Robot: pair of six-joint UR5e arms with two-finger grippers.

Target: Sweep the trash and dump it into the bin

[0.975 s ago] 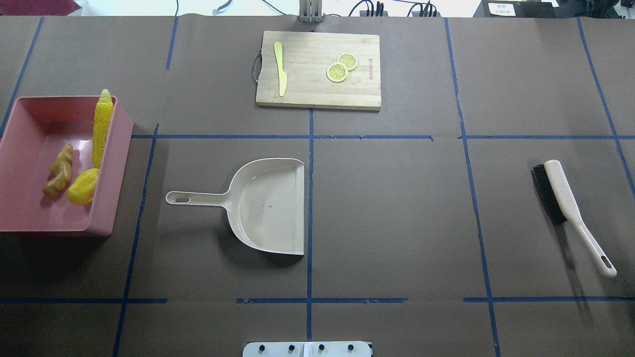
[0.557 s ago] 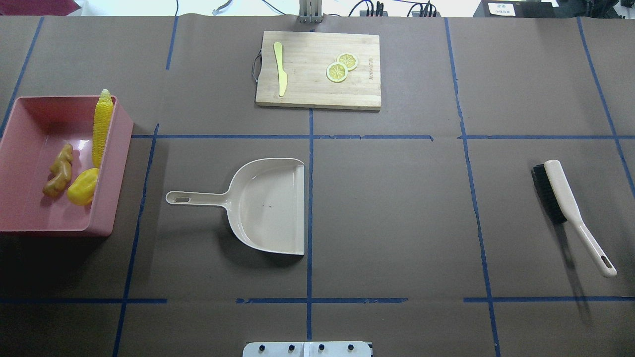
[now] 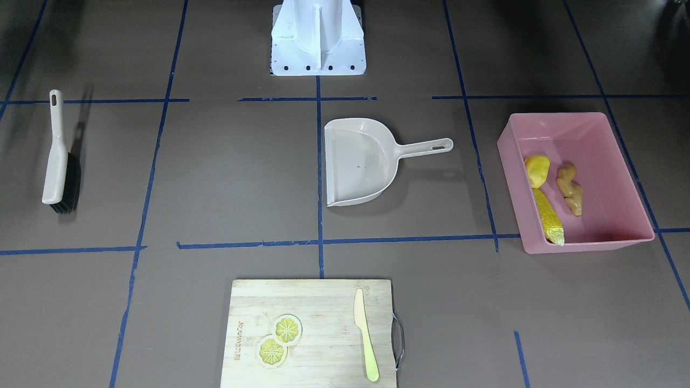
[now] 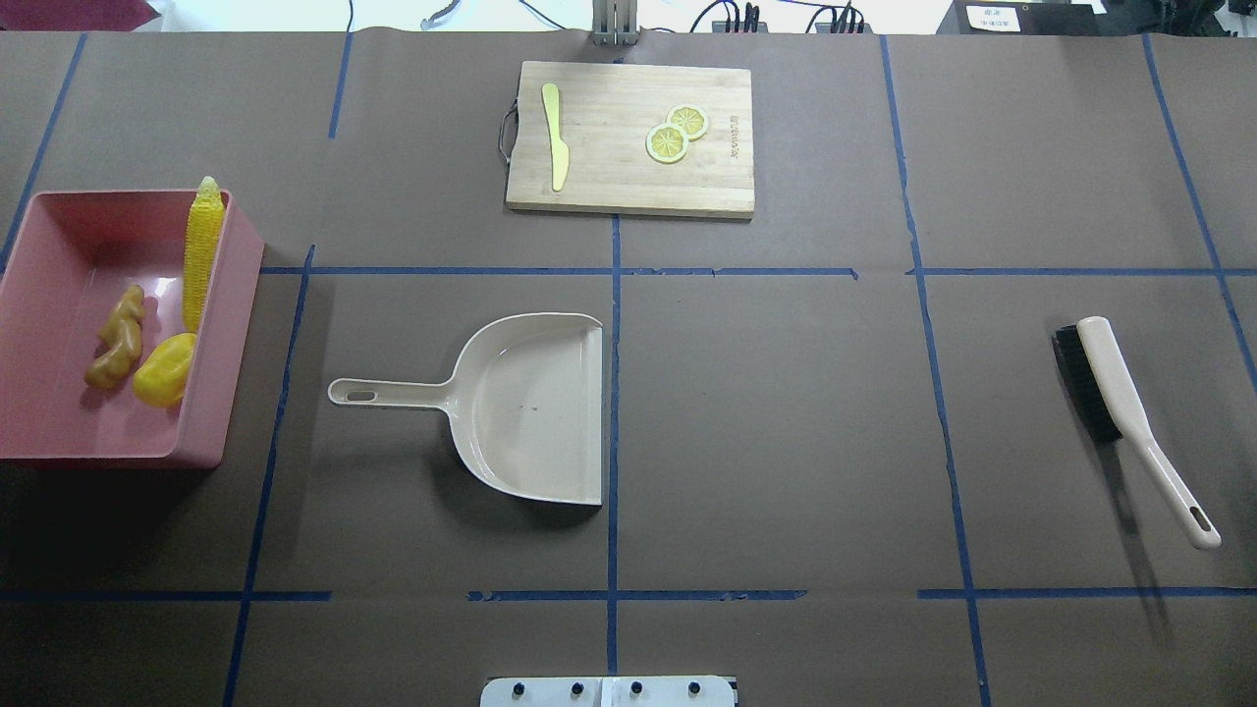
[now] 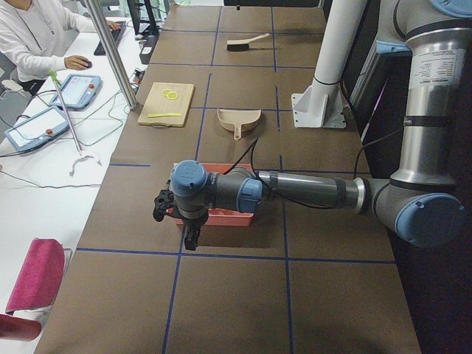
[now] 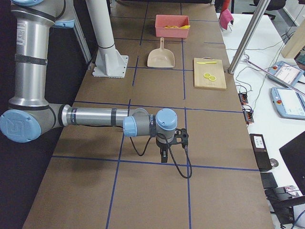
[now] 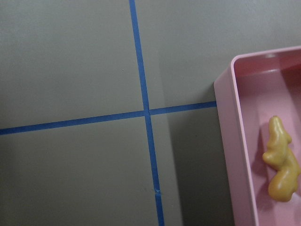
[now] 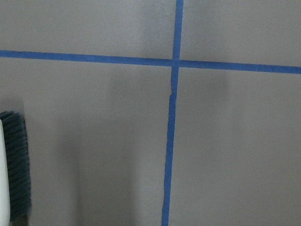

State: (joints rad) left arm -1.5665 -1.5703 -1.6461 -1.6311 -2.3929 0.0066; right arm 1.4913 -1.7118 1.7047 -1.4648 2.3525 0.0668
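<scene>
The left tool (image 5: 192, 237) hangs low over the tabletop (image 4: 786, 442) just left of the bin (image 4: 39, 324), and the right tool (image 6: 163, 155) hangs by the brush (image 4: 1115, 388) at the right; I cannot tell whether either is open or closed. The dustpan (image 4: 530, 407) lies empty mid-tabletop, and all the trash is in the bin: potato (image 4: 164, 369) nearest, ginger (image 4: 116, 336) beside it, corn (image 4: 201, 250) along the right wall toward the far corner. These look light, stiff and smooth, apt to roll rather than crush, so I would pinch the corn across its middle.
</scene>
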